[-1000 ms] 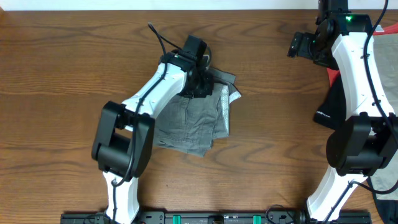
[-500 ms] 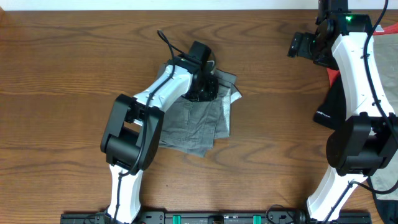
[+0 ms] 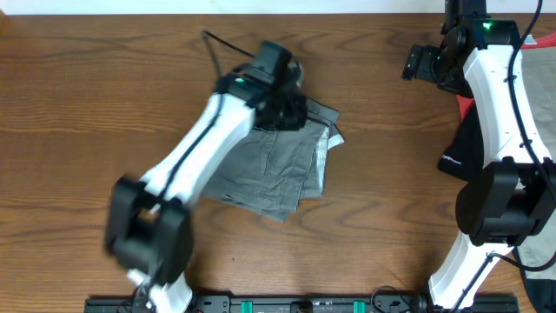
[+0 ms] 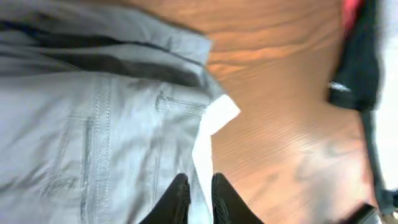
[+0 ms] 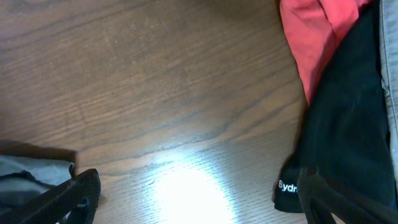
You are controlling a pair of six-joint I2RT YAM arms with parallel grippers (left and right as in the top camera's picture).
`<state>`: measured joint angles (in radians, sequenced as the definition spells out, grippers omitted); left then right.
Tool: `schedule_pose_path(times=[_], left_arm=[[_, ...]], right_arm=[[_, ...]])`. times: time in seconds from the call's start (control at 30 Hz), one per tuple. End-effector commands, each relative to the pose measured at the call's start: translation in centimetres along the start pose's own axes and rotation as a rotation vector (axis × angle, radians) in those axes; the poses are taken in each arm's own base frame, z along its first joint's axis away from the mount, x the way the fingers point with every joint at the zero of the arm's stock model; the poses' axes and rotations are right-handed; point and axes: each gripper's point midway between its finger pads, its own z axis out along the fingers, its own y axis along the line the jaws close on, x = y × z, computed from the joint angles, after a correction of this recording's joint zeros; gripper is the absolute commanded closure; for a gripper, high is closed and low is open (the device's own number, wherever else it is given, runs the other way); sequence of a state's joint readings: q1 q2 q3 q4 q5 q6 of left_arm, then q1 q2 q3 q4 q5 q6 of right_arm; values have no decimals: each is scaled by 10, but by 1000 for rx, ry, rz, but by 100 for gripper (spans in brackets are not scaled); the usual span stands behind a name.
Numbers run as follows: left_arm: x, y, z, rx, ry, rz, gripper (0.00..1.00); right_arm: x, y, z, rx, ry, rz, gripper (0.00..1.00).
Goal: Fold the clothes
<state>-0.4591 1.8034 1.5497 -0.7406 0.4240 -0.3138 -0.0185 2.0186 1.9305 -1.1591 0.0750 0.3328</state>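
Observation:
The grey-olive shorts [image 3: 278, 161] lie folded at the table's middle; their stitched seams fill the left wrist view [image 4: 93, 124]. My left gripper [image 3: 285, 109] is raised above the shorts' far edge, its fingers [image 4: 196, 194] slightly open and empty. My right gripper [image 3: 417, 63] hovers open and empty over bare table at the far right; its fingers [image 5: 199, 202] are spread wide. A black garment with a white logo [image 3: 460, 143] [image 5: 348, 124] and a red-orange one [image 3: 465, 104] [image 5: 311, 31] lie by the right arm.
A pale beige-grey cloth [image 3: 543, 252] hangs at the front right corner. The wooden table [image 3: 87, 104] reaches to a white wall at the back. A black cable [image 3: 221, 50] trails behind my left wrist.
My left arm has swung, its elbow now further left and lower, with the gripper now raised above the shorts' far edge. The shorts' right corner has shifted slightly right. The right arm has not moved.

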Motion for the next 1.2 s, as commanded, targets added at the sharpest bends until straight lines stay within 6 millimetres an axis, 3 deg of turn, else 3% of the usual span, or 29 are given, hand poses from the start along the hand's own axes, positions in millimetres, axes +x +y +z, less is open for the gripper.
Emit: schedule_pose_path(times=[0.0, 0.2, 0.43, 0.83, 1.17], left_arm=[[7, 12, -29, -101, -21, -5, 84], [54, 40, -27, -227, 162, -68, 85], [94, 49, 6, -189, 305, -113, 90], [138, 56, 56, -111, 347, -156, 94], [150, 34, 89, -26, 282, -135, 94]], right_arm=[[0, -3, 0, 3, 2, 20, 1], [0, -3, 0, 3, 2, 20, 1], [0, -3, 0, 3, 2, 20, 1], [0, -3, 0, 3, 2, 20, 1], [0, -3, 0, 3, 2, 20, 1]])
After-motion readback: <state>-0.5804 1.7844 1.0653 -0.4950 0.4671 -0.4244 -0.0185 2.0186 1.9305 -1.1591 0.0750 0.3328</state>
